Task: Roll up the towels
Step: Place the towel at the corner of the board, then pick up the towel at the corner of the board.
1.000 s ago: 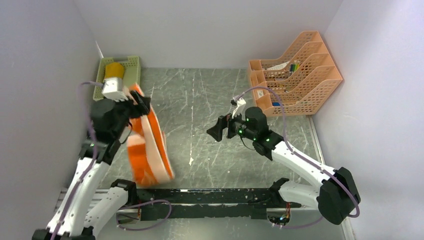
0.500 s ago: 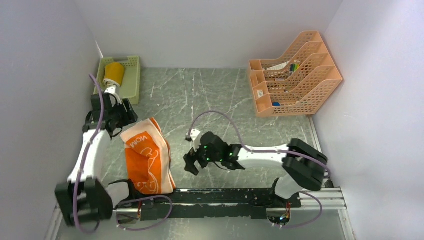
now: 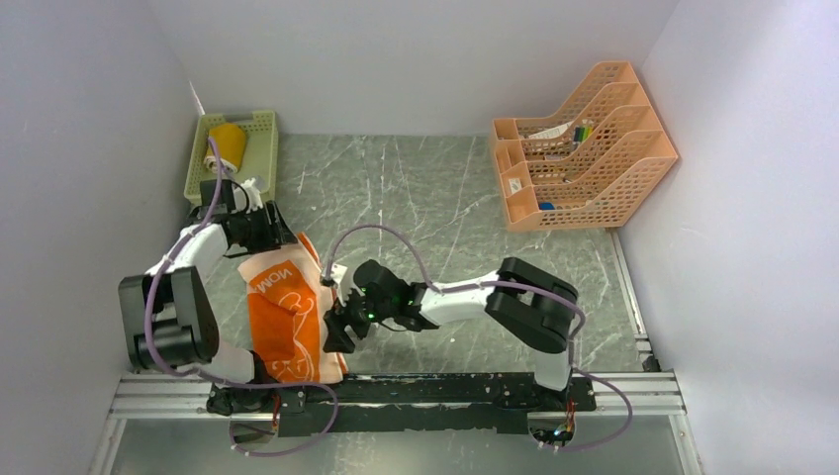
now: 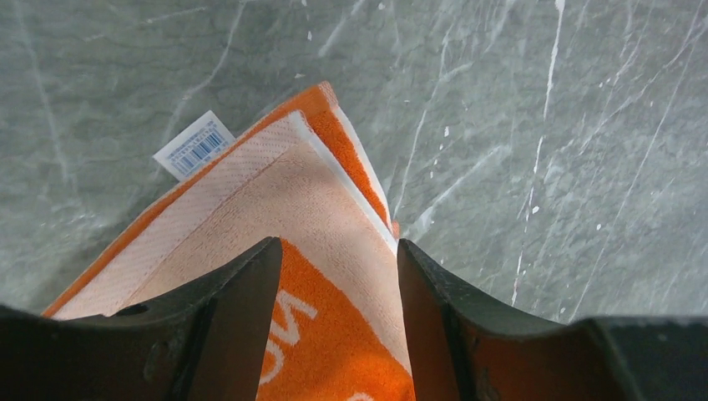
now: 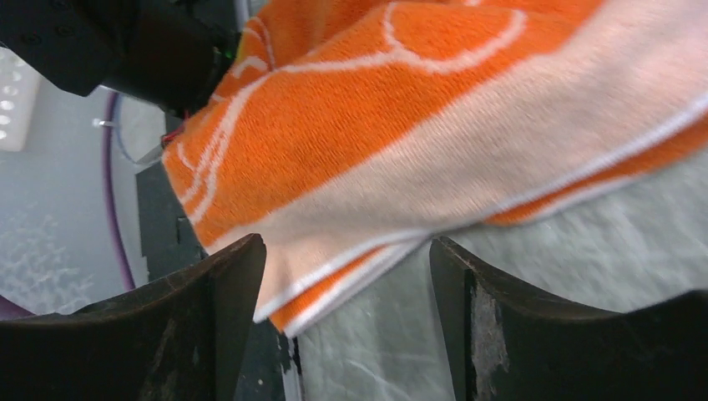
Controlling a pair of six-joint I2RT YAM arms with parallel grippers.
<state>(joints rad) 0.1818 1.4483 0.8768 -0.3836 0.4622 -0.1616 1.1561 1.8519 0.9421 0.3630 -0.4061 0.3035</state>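
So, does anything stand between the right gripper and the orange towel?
Nothing visible does. The orange towel has its folded edge lying between the open fingers of the right gripper, and no other object is beside it.

You can read white capitals on the orange towel (image 3: pixel 290 322) from the top view: as they appear there they spell "MON", near its far end. On your left wrist view, a white tag (image 4: pixel 194 144) at the towel's edge carries a barcode; its fine print is too small to read.
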